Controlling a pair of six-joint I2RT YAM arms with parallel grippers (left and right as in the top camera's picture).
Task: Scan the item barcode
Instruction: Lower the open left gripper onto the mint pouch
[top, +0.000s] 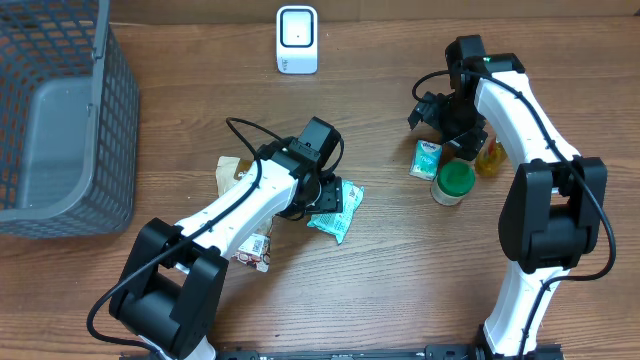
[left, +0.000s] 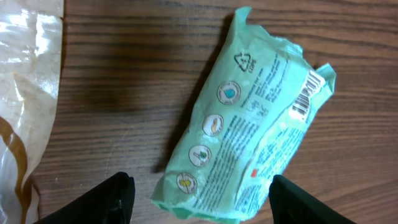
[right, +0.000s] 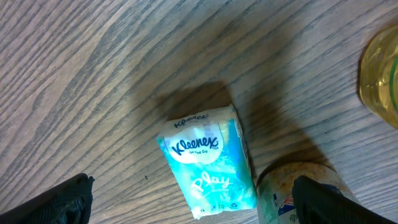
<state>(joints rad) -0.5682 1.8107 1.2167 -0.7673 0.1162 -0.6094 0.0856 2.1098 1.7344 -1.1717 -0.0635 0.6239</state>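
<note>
Barcode (left: 306, 94) faced up on green packet (left: 242, 124); left gripper (left: 202, 186) straddled it wide, apparently for pickup; right gripper (right: 193, 186) wide, empty.

We are seeing a grey mesh basket (top: 120, 130) sitting at the upper left of the overhead frame. At the right, a Kleenex tissue pack (top: 426, 158) is lying just beside a green-lidded jar (top: 455, 180), and a yellow bottle (top: 489, 160) is standing near both.

Wooden table (top: 400, 290) carries a mesh basket (top: 60, 110), white scanner (top: 297, 40), green packet (top: 340, 215), tissue pack (top: 425, 158) and jar (top: 453, 183)
</note>
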